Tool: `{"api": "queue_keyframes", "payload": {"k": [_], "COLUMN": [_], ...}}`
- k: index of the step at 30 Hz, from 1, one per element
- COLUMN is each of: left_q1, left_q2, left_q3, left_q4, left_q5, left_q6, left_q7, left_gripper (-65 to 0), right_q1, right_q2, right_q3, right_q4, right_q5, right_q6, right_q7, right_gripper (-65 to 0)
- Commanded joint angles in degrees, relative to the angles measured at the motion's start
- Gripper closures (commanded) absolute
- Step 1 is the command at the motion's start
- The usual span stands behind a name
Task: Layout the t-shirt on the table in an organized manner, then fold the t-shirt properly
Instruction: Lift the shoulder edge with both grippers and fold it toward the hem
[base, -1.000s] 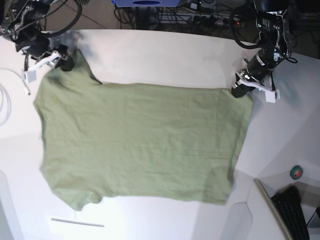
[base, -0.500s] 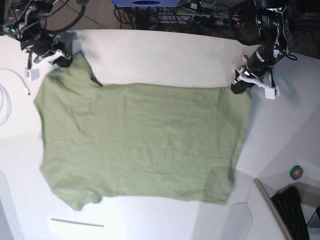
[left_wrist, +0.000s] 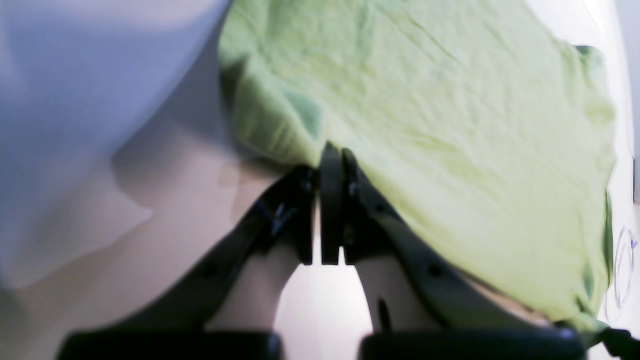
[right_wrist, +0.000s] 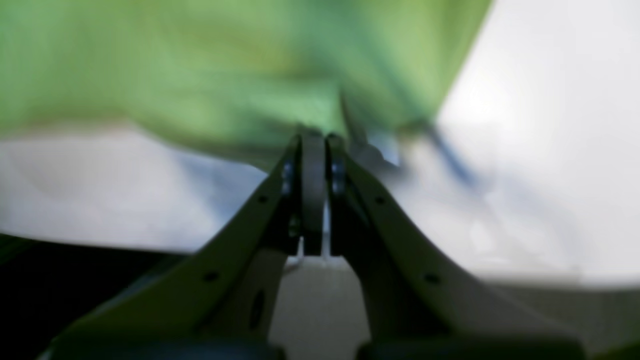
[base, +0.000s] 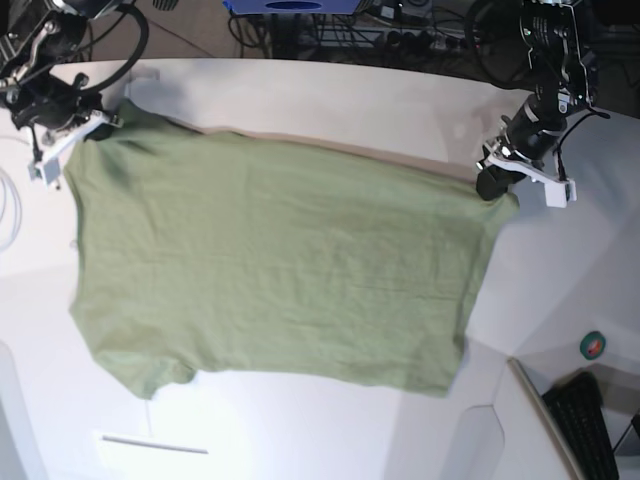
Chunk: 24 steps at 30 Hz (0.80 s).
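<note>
The olive-green t-shirt (base: 280, 260) lies spread over the white table (base: 330, 90), its far edge pulled taut between my two grippers and casting a thin shadow. My right gripper (base: 92, 128) is at the far left corner, shut on the cloth. In the right wrist view its jaws (right_wrist: 314, 140) meet on the blurred green shirt (right_wrist: 175, 65). My left gripper (base: 490, 183) grips the far right corner. The left wrist view shows that gripper (left_wrist: 331, 155) pinching the shirt (left_wrist: 450, 125) at its edge.
A white cable (base: 8, 205) loops at the table's left edge. A green tape roll (base: 594, 346) and a black keyboard (base: 590, 425) sit at the lower right. A thin grey strip (base: 155, 444) lies near the front. Dark cables (base: 400, 30) crowd the floor behind.
My right gripper has shut on the shirt's far left corner. Both arms have drawn the far edge up and outward, so the notch behind the sleeve is now one straight, taut line.
</note>
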<state>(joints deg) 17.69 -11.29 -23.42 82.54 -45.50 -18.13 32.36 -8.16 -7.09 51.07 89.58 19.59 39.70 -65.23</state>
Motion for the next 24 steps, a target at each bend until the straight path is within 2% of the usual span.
{"api": "queue_keyframes", "payload": {"k": [1,7,13,17,22,24], "left_q1": [-1.2,-7.5,-12.2,-15.5,-19.3,-21.0], "left_q2": [-0.4,1.5,1.8,1.8,1.5,1.5], "left_q3": [0.2,-3.1,-3.6,-3.5,-3.5,-3.5], "left_q4": [1.4,1.2,0.3,-3.9,-9.2,-10.9], "left_q5": [-1.1,-0.9,-0.5,-0.4,-0.4,-0.4], "left_q6": [-0.5,-0.5,-0.4,-0.3,-0.3,-0.3], "left_q7": [-1.0,10.5,11.1,11.1,10.8,10.8], "left_gripper": [0.0,0.0,0.0,0.0,0.0,0.0], "right_q1": [0.7,4.8,10.8,14.1,16.2,16.7], "right_q2": [1.3,3.9,4.2,5.8,7.6,8.0], "right_q3": [0.1,-5.5,-6.1,-6.5,-6.6,-6.7], "right_q4": [0.7,0.0,-4.7,-8.3,-12.2,-13.6], "right_q5": [0.8,0.9,0.8,0.8,0.8,0.8], "right_q6": [0.3,0.3,0.3,0.3,0.3,-2.2], "right_q7": [0.0,-0.3,-0.1,0.0,3.3,4.4], "right_gripper": [0.0,0.0,0.0,0.0,0.0,0.0]}}
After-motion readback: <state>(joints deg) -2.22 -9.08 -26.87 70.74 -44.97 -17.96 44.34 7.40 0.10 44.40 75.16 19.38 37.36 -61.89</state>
